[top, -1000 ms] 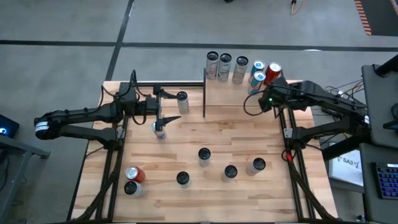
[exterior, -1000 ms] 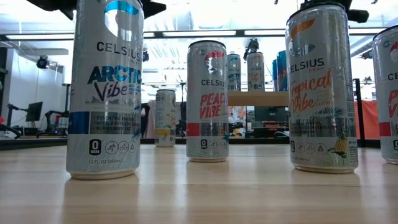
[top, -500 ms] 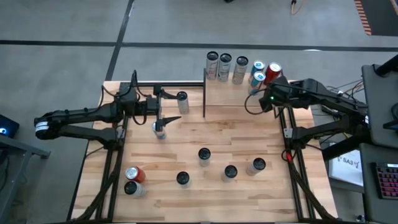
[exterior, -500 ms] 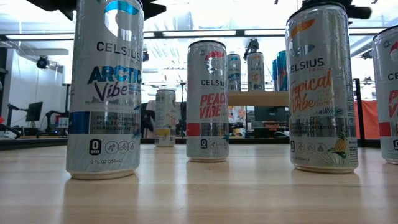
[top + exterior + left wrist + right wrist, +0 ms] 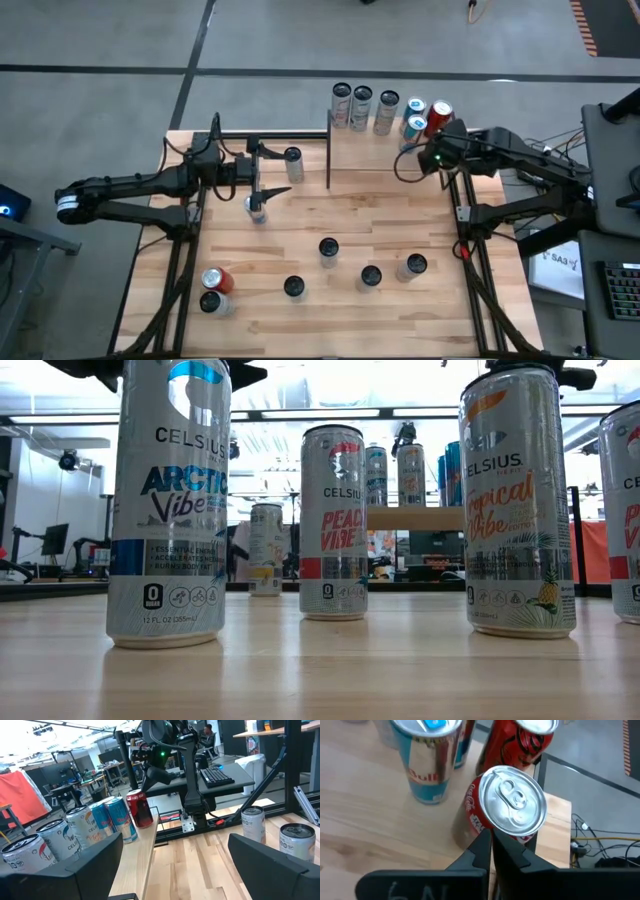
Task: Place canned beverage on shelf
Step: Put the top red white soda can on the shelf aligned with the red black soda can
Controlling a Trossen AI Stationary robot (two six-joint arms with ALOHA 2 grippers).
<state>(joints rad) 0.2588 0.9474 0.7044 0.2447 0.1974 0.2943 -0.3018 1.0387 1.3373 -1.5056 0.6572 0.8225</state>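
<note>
High view: is anything differing from a moment ago?

— Only slightly. The right gripper is sitting a little nearer the right end of the shelf than before. The left arm is staying put.

Right wrist view, then: what are its fingers doing?

— They are pressing together into one dark wedge, gripping nothing. Their tips are meeting just beside the red Coca-Cola can, which is standing upright on the shelf's pale wood board near its right end. Its round silver lid is gleaming. A blue-and-silver can and a second red can are standing farther along the board.

And the left gripper?

— It is hovering left of the shelf with its flat dark fingers spread wide, holding nothing. A slim silver can is standing between it and the shelf's thin black post.
</note>
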